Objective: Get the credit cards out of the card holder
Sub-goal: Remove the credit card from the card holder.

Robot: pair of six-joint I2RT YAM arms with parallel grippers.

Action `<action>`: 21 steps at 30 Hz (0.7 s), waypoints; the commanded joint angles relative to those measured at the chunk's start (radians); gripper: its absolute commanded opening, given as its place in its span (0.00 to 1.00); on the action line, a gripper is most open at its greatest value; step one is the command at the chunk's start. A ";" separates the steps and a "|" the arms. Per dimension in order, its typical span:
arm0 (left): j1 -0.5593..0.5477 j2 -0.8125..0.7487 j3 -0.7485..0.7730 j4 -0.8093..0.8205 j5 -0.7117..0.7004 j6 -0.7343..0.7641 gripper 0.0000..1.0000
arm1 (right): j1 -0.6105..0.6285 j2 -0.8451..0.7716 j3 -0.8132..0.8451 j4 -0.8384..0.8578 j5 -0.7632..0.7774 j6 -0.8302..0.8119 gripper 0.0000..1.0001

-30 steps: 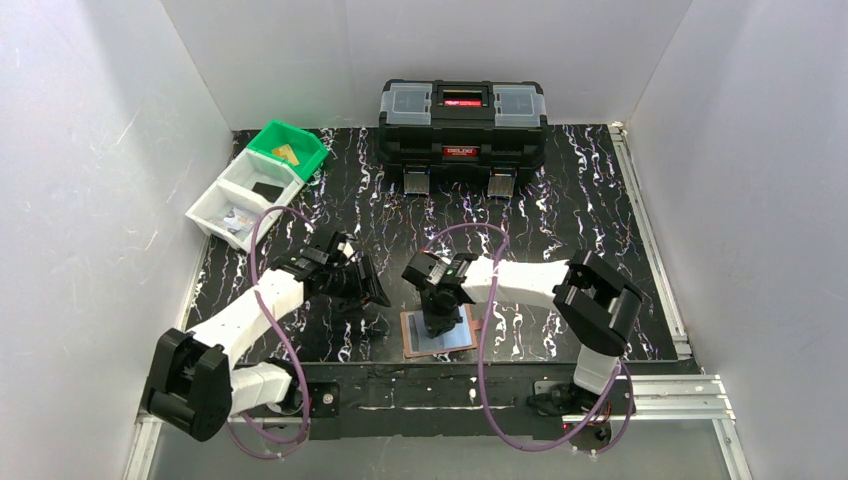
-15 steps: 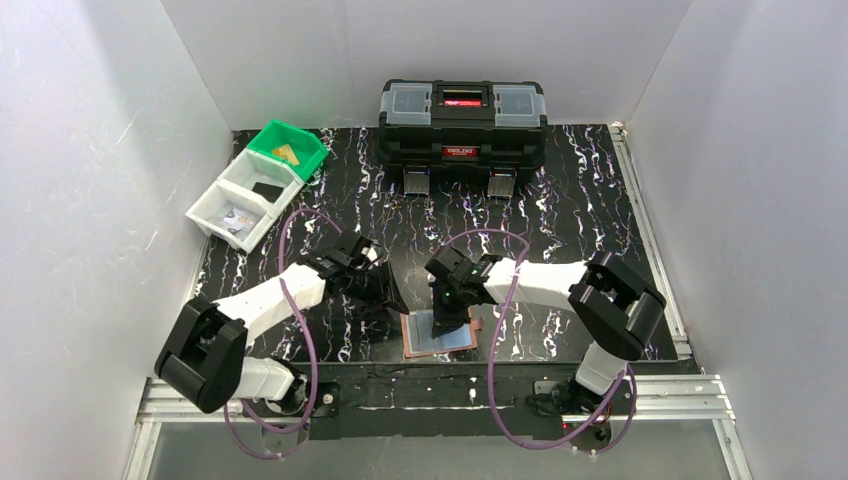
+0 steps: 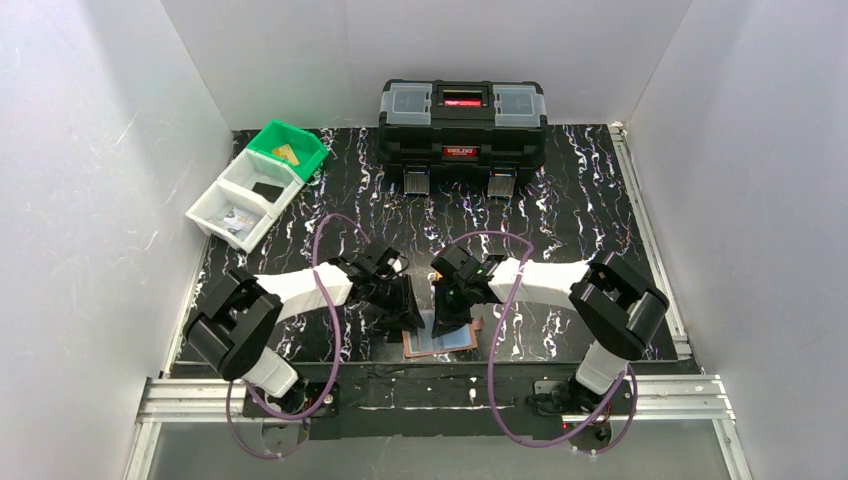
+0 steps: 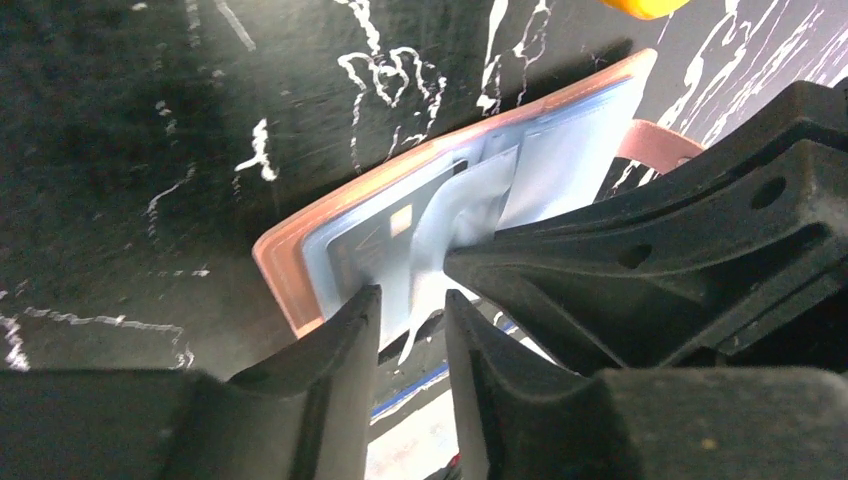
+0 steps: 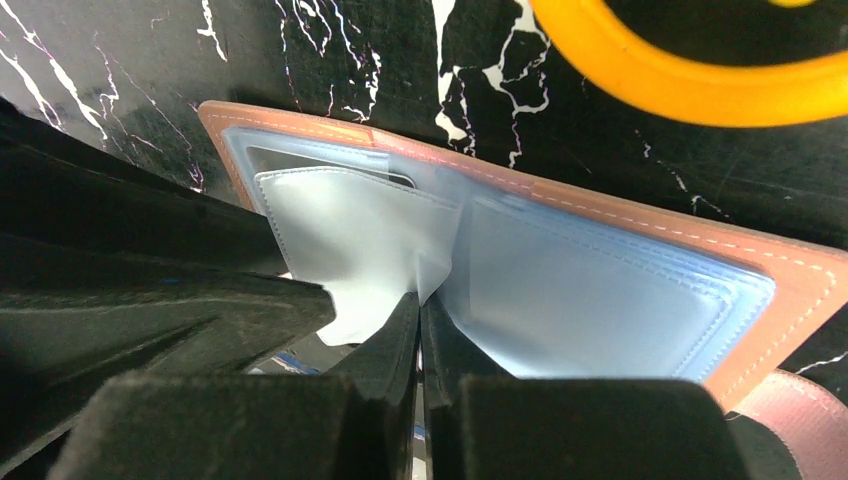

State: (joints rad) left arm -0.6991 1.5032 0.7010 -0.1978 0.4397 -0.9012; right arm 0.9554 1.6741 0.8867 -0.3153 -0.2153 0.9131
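The left gripper (image 3: 412, 318) has swung in to the card holder (image 3: 441, 341), which lies open near the table's (image 3: 560, 200) front edge. Its fingers stand slightly apart astride a clear sleeve (image 4: 440, 215). From above, both grippers hide the sleeves. The left wrist best shows a dark card (image 4: 375, 245) inside. The right gripper (image 5: 420, 310) pinches that sleeve tight.

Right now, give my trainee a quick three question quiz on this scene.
1. True or false: the card holder lies folded shut.
2. The right tool is: A wide open, B shut on the clear sleeve, C out of view.
3. Fill in: the dark card with a chip sits ___ the holder.
Key: 1 false; 2 B; 3 inside.
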 commanded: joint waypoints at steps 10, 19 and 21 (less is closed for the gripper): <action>-0.037 0.019 0.031 0.008 -0.047 -0.014 0.00 | 0.008 -0.024 0.012 -0.050 0.039 -0.036 0.19; -0.037 -0.043 0.079 -0.060 -0.067 0.004 0.00 | -0.026 -0.182 0.094 -0.160 0.084 -0.090 0.50; -0.040 -0.041 0.091 -0.060 -0.058 0.005 0.00 | -0.032 -0.208 0.103 -0.182 0.094 -0.092 0.53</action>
State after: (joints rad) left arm -0.7300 1.4956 0.7555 -0.2173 0.3840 -0.9119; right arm 0.9382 1.5288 0.9348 -0.4267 -0.1600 0.8513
